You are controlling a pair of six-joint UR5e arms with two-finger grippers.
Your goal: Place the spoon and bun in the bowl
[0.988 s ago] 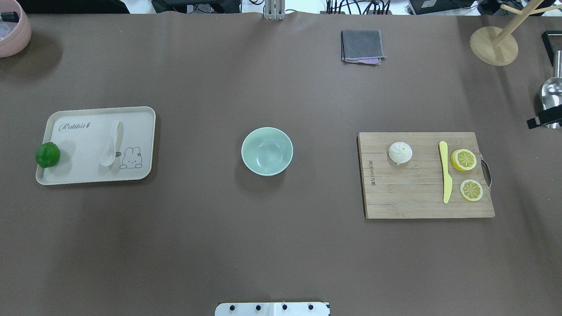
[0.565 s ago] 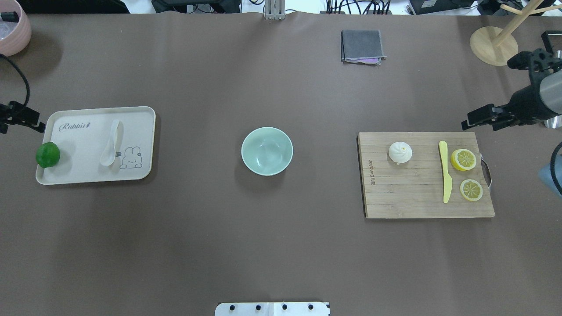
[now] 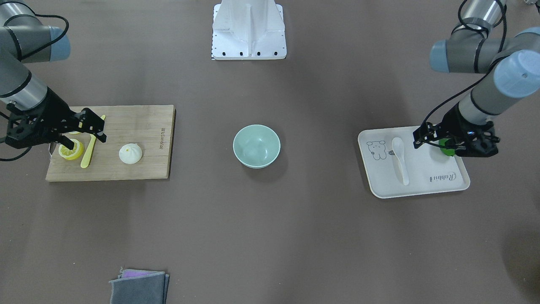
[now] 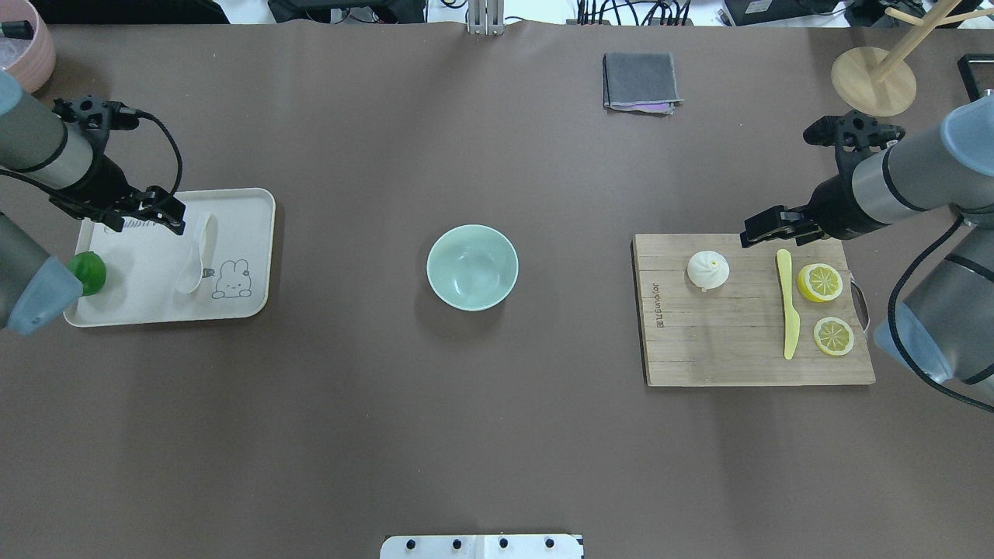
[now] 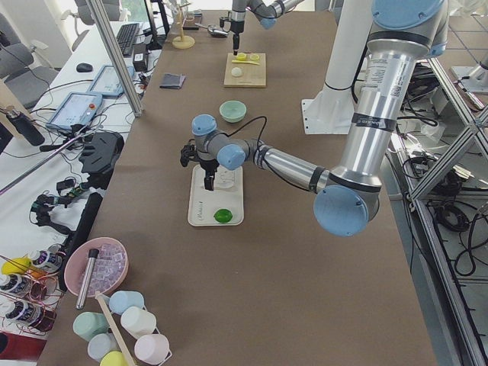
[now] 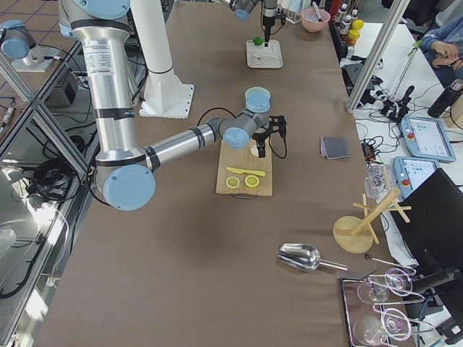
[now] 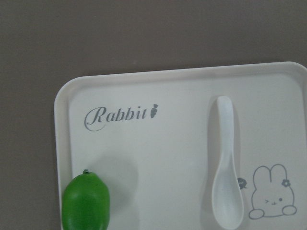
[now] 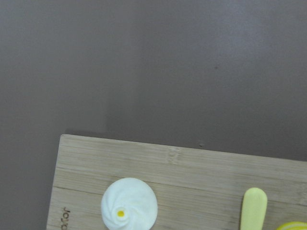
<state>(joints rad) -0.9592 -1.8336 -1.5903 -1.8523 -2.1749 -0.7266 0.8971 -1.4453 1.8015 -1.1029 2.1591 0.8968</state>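
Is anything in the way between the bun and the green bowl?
No, nothing visible. The bun sits on the cutting board, and only bare brown table lies between it and the bowl. The yellow knife lies past the bun.

The counter point(image 4: 466, 435) wears a matt brown covering, smooth, with a few faint creases. On it the bowl point(image 4: 497, 272) is glossy, a pale mint glaze that catches the light. The spoon point(image 4: 197, 253) is glossy white, ceramic or hard plastic, I cannot tell which. The tray point(image 4: 248, 233) beneath it is matt beige with grey print. The lime point(image 7: 86, 201) has a waxy green sheen. The bun point(image 4: 707, 270) is dull white, smooth and pleated. The cutting board point(image 4: 722, 341) shows striped wood grain. The knife point(image 4: 787, 307) is yellow plastic, the folded cloth point(image 4: 640, 80) soft grey fabric, and the scoop point(image 6: 300, 256) polished metal.
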